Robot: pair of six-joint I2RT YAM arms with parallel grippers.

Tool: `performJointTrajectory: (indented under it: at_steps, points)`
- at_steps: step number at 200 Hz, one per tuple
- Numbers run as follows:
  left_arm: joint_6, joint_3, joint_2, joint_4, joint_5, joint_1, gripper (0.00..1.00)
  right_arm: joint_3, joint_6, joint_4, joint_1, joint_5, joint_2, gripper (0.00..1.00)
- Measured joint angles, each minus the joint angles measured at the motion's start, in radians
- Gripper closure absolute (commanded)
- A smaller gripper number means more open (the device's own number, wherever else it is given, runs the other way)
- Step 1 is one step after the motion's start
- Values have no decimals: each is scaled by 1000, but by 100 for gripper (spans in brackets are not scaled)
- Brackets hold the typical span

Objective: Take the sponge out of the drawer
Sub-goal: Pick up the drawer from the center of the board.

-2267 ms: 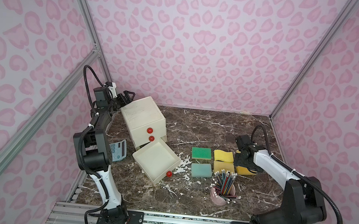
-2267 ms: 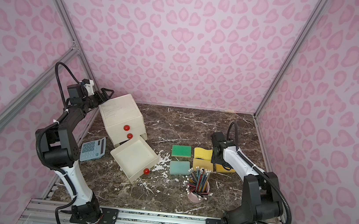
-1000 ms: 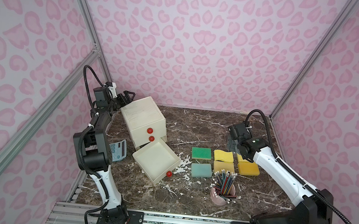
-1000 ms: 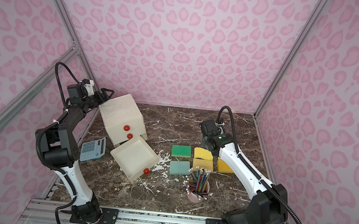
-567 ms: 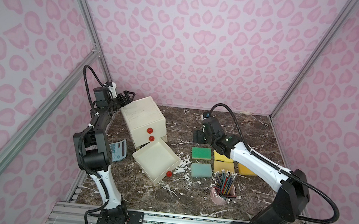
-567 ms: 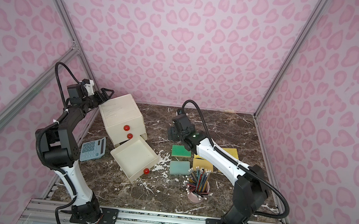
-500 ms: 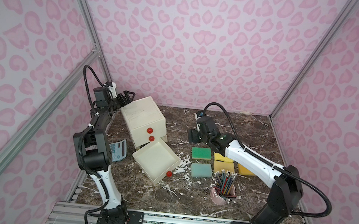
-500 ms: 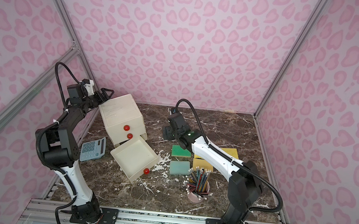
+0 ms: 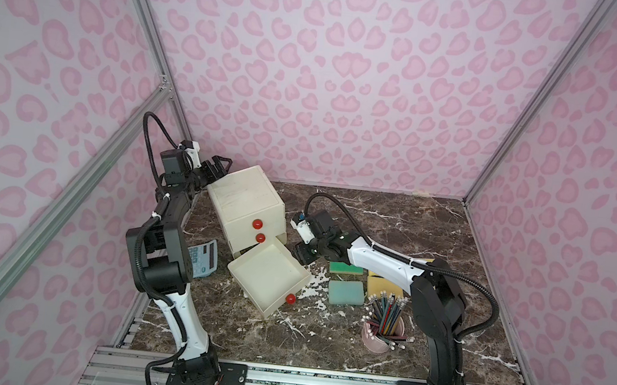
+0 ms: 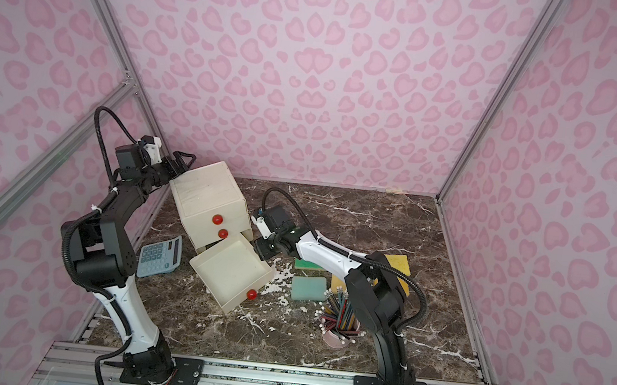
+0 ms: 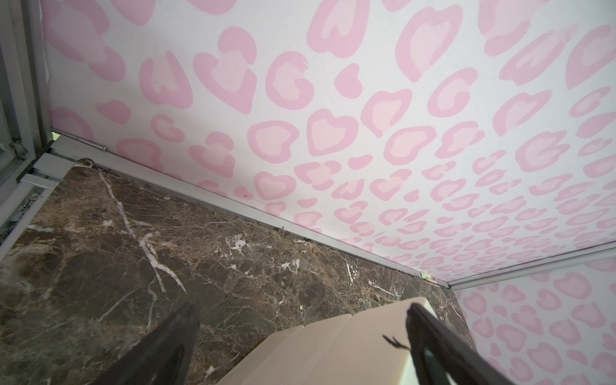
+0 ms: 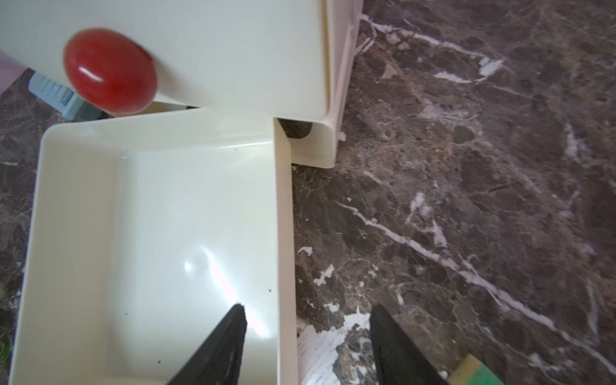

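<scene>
Already outside: sponges on the table

By the pulled-out drawer [image 9: 266, 271] lie the green sponge [image 9: 345, 268], teal sponge [image 9: 345, 292] and yellow sponge [image 9: 383, 285], on the table [image 9: 375, 217]. The right gripper [image 12: 306, 310] straddles the drawer's wall, fingers apart, holding nothing. The left gripper [image 11: 300, 306] stands wide open at the cabinet [image 9: 243, 194].

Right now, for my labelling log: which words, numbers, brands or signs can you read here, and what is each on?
None legible.
calculator: key markings too small and blurred to read.
pencils: any print too small to read.
drawer unit: no label shows.
</scene>
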Motion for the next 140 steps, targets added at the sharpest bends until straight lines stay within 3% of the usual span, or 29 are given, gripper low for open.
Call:
performJointTrajectory:
  at_steps: [73, 92, 107, 117, 140]
  points:
    - [0, 2, 2, 2, 3, 0, 1, 58, -12, -67, 35, 13, 100, 58]
    - [0, 3, 3, 2, 4, 0, 1, 87, -11, -93, 45, 43, 128, 69]
    - [0, 3, 3, 2, 4, 0, 2, 113, -11, -116, 51, 70, 151, 89]
    - [0, 3, 3, 2, 6, 0, 1, 127, -7, -132, 56, 80, 163, 97]
    - [0, 5, 4, -1, 9, 0, 1, 144, 14, -148, 63, 124, 176, 100]
